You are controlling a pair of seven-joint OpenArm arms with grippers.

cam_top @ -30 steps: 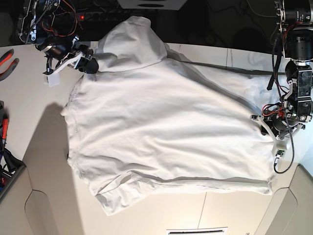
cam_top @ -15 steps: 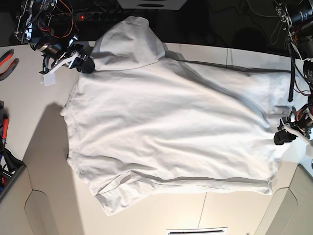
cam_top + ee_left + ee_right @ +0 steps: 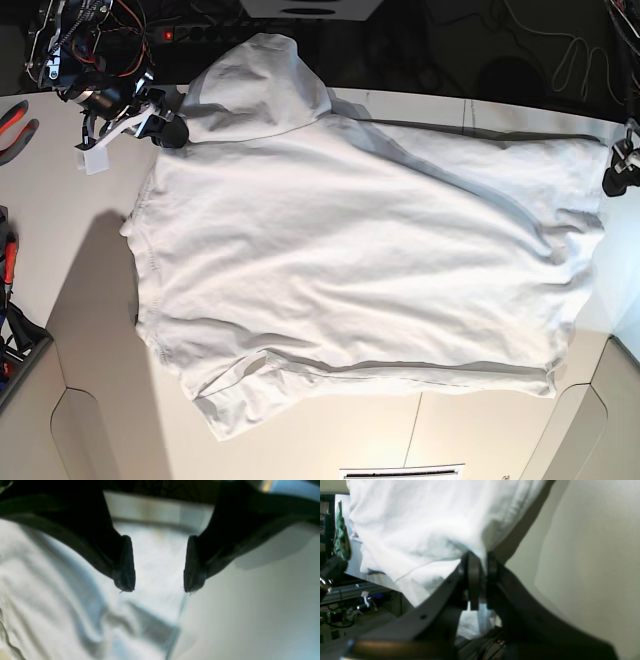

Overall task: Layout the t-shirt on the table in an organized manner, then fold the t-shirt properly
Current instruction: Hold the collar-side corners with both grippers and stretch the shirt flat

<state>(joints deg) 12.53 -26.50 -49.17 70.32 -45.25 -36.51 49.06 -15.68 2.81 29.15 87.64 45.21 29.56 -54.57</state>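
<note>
Base view, cloth: the t-shirt is soft white cotton, wrinkled, spread wide over the middle of the frame, with a stitched hem down its left edge and a sleeve folded at lower left.
Surface: the table is flat, smooth and off-white.
Upper edge: a rounded hump of shirt rises past the table's far edge, at upper centre of the frame.
Right gripper: at upper left of the base frame, pressed together on the shirt's edge; its wrist view shows cloth pinched between the two pads.
Left gripper: dark fingers spread apart above the shirt's edge, with white cloth below the gap and nothing held.
Cut off: at the right border of the base frame only a dark scrap of the left arm shows.
Blur: both wrist views are soft, so fine stitching is unreadable.
</note>
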